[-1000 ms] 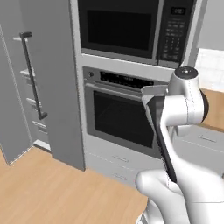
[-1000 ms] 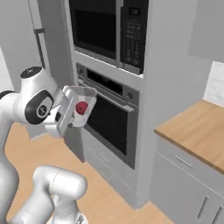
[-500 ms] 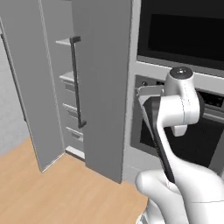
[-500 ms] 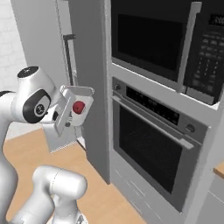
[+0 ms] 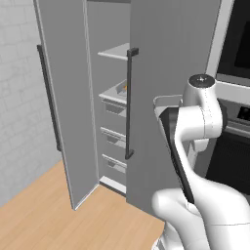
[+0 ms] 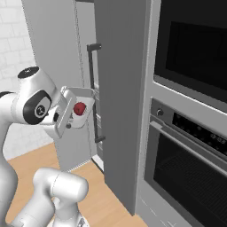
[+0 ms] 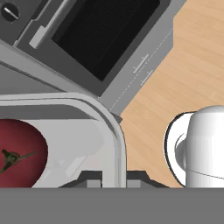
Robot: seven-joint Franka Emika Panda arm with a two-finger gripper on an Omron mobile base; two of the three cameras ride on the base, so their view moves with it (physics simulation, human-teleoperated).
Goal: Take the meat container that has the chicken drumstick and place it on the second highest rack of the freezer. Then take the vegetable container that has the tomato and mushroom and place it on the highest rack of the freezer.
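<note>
My gripper (image 6: pixel 67 116) is shut on the rim of the vegetable container (image 6: pixel 84 103), a pale tray held up in front of the freezer (image 6: pixel 119 88). The red tomato (image 6: pixel 80 108) lies in it; the mushroom is hidden. In the hand view the tray's rim (image 7: pixel 114 131) runs between my fingertips (image 7: pixel 92 181), with the tomato (image 7: pixel 19 153) at the left. Through the freezer's open gap I see the highest rack (image 5: pixel 116 51). On the second highest rack (image 5: pixel 110 95) below it rests the meat container (image 5: pixel 118 89), with the chicken drumstick (image 5: pixel 125 87) a small orange speck.
The freezer's left door (image 5: pixel 63 122) stands open; the right door (image 5: pixel 166 97) with its dark bar handle (image 5: pixel 129 102) is between my arm and the shelves. Drawers (image 5: pixel 113 134) sit under the racks. A black-fronted oven (image 6: pixel 190 150) stands to the right. The floor (image 5: pixel 44 215) is wood.
The whole picture has slid: the base has moved left, from facing the oven to facing the open freezer. The tray with the tomato stays in my shut gripper.
</note>
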